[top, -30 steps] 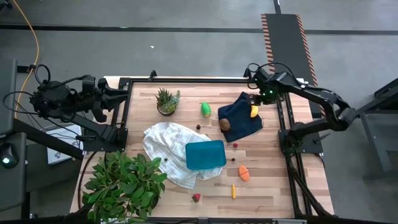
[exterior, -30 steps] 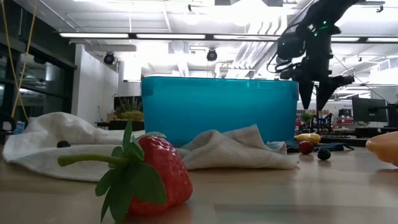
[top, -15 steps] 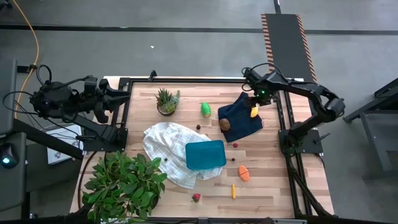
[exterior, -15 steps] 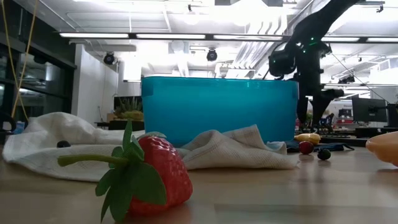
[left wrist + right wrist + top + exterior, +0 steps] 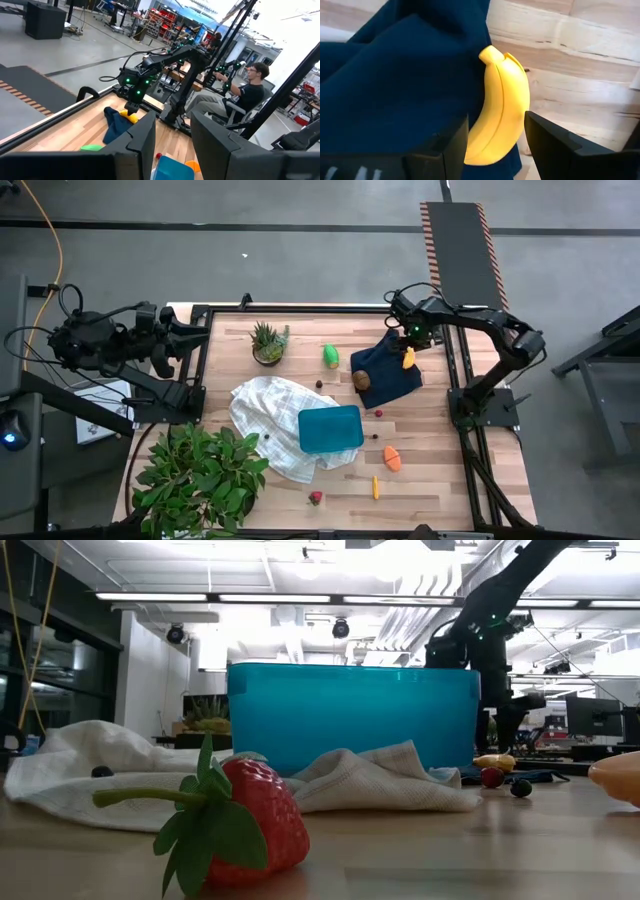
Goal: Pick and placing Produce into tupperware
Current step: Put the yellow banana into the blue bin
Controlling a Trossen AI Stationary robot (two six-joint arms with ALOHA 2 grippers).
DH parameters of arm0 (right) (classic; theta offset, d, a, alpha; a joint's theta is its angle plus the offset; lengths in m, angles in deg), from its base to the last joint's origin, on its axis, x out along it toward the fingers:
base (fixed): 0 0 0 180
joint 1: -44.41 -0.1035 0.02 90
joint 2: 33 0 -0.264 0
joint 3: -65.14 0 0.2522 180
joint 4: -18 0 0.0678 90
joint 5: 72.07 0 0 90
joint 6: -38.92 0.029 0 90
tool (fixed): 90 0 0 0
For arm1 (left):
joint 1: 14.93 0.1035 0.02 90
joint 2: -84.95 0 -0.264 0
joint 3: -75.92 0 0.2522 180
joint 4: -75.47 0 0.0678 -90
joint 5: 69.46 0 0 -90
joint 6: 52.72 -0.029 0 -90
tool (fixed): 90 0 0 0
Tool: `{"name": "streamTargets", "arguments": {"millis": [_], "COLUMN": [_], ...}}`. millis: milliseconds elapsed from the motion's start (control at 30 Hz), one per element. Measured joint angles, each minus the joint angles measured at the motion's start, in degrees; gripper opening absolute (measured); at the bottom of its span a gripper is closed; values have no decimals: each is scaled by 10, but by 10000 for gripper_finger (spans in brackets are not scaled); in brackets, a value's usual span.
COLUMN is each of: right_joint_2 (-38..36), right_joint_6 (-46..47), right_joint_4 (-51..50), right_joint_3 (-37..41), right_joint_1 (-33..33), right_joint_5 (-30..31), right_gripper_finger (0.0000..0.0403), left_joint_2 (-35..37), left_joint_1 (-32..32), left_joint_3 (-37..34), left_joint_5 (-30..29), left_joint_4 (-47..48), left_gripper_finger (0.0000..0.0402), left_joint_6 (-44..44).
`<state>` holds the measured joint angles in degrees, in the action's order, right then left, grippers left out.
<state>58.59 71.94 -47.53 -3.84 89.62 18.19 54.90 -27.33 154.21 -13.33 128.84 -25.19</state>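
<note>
Banana lies on cloth, behind tupperware.

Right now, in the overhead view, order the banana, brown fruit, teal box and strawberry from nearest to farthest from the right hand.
1. Banana, directly under the right hand.
2. Brown fruit, on the navy cloth.
3. Teal box, table centre.
4. Strawberry, near edge.

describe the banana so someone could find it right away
Find the dark navy cloth at the table's far right, under the right gripper. The banana lies on its right edge, between the open fingers. It is the only yellow curved piece there; the brown round fruit sits opposite.
</note>
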Motion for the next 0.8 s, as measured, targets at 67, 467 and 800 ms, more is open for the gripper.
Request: {"name": "streamTargets", "arguments": {"millis": [67, 467, 800], "right_joint_2": [6, 36, 61], "right_joint_6": [2, 6, 6], "right_joint_4": [5, 5, 4], "right_joint_3": [0, 0, 0], "right_joint_1": [1, 2, 2], "right_joint_5": [3, 31, 36], "right_gripper_finger": [186, 185, 185], "left_joint_2": [0, 0, 0], "left_joint_1": [0, 0, 0], "left_joint_3": [0, 0, 0], "left_joint_5": [0, 0, 0], "left_joint_4": [1, 13, 13], "left_gripper_finger": [111, 111, 111], "left_joint_6": [0, 12, 13]}}
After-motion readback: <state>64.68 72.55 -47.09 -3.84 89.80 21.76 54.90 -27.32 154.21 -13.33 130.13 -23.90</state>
